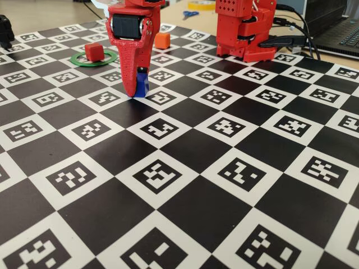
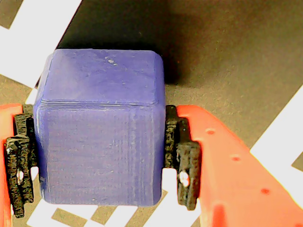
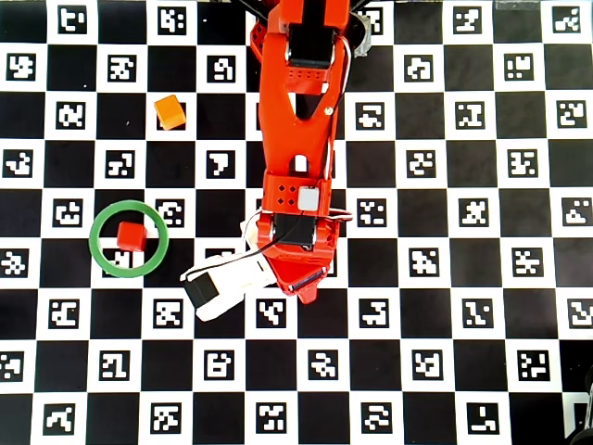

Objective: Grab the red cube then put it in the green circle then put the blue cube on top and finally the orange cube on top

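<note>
Only wrist view shows end effector (image 2: 99,156) clamping blue cube (image 2: 102,127); overhead hides it.

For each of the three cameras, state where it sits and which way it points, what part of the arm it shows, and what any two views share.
Fixed view: low at the board's edge, looking across it at the gripper, which is shut on the blue cube; the arm's base shows behind.
Wrist view: rides the gripper, looking down at the blue cube between both black pads.
Overhead view: straight above, looking down on the whole arm, which hides the blue cube.
Shared: the fixed and overhead views both show the red cube inside the green ring and the orange cube.
</note>
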Controlling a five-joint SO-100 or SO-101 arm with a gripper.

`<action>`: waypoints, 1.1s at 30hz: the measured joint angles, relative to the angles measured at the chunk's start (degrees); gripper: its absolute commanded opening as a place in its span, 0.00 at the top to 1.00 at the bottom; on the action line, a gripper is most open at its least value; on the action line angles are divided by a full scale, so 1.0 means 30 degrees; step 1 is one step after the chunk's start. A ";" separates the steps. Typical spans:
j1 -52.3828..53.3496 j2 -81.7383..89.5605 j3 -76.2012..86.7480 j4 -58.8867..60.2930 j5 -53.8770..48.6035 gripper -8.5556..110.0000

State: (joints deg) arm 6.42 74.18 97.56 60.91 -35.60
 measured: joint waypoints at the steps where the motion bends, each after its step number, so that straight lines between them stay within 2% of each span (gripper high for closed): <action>1: 0.0000 0.0000 0.0000 0.0000 -0.0029 0.84; 18: -0.0381 0.0000 0.0000 0.0029 0.0059 0.84; 33: 0.0205 0.2871 -0.0439 0.5186 0.1113 0.85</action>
State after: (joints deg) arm 7.03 82.79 96.24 76.46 -32.26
